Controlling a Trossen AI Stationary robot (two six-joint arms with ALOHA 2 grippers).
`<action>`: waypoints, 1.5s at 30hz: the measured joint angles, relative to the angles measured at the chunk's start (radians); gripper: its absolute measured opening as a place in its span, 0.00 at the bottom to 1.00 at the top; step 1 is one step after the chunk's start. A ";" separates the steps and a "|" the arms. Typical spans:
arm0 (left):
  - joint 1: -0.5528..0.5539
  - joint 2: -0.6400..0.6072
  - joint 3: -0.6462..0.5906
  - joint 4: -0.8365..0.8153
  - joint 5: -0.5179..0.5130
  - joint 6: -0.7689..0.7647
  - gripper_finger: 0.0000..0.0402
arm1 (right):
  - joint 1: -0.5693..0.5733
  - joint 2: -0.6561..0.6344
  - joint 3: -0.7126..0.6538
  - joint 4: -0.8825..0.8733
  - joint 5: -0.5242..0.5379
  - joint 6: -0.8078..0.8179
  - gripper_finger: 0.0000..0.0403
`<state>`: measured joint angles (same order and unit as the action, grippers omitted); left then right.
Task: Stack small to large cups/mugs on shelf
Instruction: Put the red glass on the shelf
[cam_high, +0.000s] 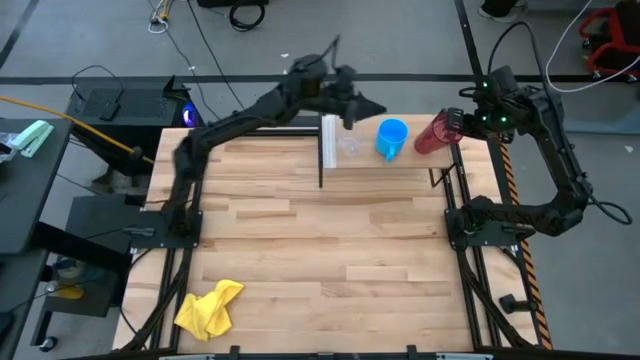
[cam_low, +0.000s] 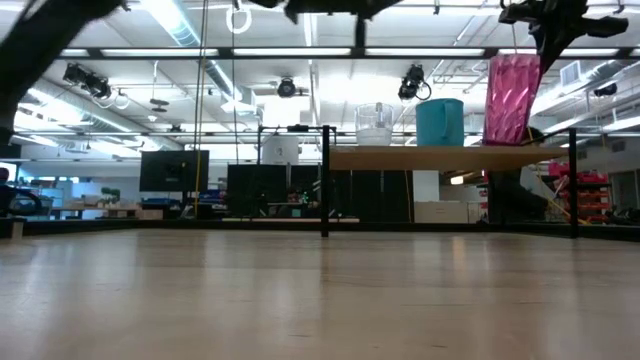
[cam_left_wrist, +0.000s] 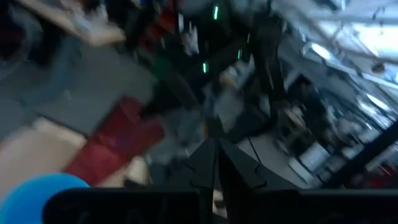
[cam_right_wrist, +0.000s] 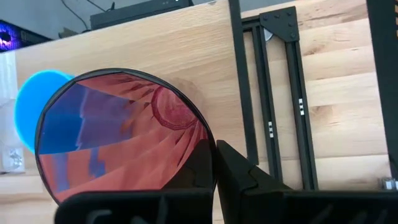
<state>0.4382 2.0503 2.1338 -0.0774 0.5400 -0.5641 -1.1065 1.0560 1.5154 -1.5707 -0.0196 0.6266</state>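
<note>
The shelf board (cam_low: 440, 158) stands at the table's far edge, with its white end panel (cam_high: 328, 140) at the left. On it stand the small clear cup (cam_low: 374, 124) and, to its right, the blue mug (cam_low: 440, 122). The dark red tumbler (cam_low: 512, 100) is upright at the board's right end, in my right gripper (cam_right_wrist: 214, 165). My left gripper (cam_low: 358, 38) hangs above the clear cup (cam_high: 350, 147), shut and empty. The blue mug (cam_left_wrist: 43, 193) and the tumbler (cam_left_wrist: 118, 143) also show in the left wrist view. My right gripper holds the tumbler by its rim (cam_right_wrist: 208, 140), on the side toward the table's right. One finger (cam_right_wrist: 245, 177) is outside the wall and the other shows darkly inside it. The fingers come from above. The tumbler is upright, its base (cam_low: 510, 143) at the shelf board; touching or not, I cannot tell.
A yellow cloth (cam_high: 208, 308) lies near the table's front left corner. Black metal uprights (cam_low: 325, 180) carry the shelf, and black frame rails (cam_right_wrist: 273, 93) run along the table's right side. The wooden tabletop (cam_high: 320, 240) lies between the shelf and the near edge.
</note>
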 joint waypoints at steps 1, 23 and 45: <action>-0.001 0.044 0.070 -0.049 0.014 0.007 0.07 | 0.006 0.001 0.000 0.000 0.003 0.000 0.01; -0.020 0.213 0.120 0.014 0.019 -0.045 0.06 | 0.011 0.030 0.002 0.004 0.068 -0.074 0.02; -0.087 0.243 0.120 0.026 -0.007 0.033 0.07 | 0.010 0.031 0.001 -0.001 0.024 -0.080 0.03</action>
<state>0.3507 2.2935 2.2536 -0.0518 0.5333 -0.5311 -1.0962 1.0866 1.5162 -1.5715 0.0040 0.5468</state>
